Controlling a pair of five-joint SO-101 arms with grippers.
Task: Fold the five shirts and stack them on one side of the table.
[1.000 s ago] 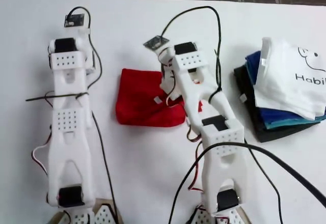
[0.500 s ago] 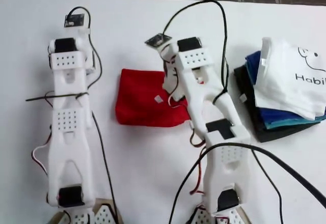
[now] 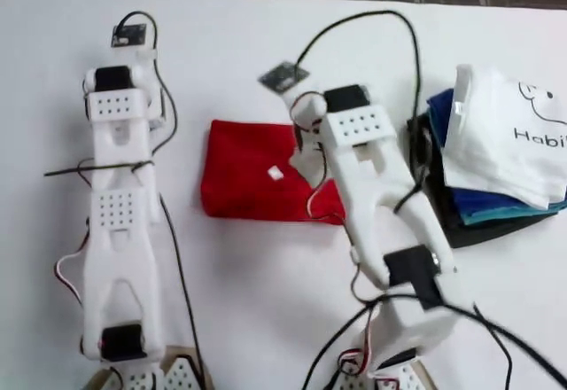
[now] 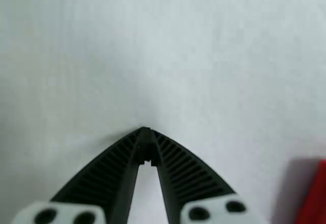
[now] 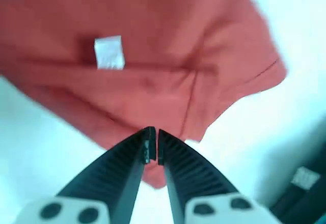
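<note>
**Red shirt being folded, the pile one short**

Red cloth lies as a folded rectangle in the middle of the white surface, between the two arms. This red shirt shows a small white tag on its upper face. At the right side sits the stack: a white shirt on top, blue and teal layers under it, and a black one at the bottom. That looks like four shirts stacked, so the red one reads as the fifth and last.

The right arm leans over the right edge of the red shirt. Its pincer is clenched, with only a hairline slit between the tips, and it sits over the shirt's near-right corner. Whether any cloth is pinched there cannot be made out.

The left arm stretches out on the left. Its pincer is clenched on nothing, above bare surface, with the red shirt just to one side.

The folding looks still under way, and the step after it appears to be the transfer. That move calls for a sure hold on the red bundle. It would then travel right to the stack, low and steady so the folds stay together, and be set down squarely on the white shirt. Dragging it by one corner could pull the fold open.
</note>
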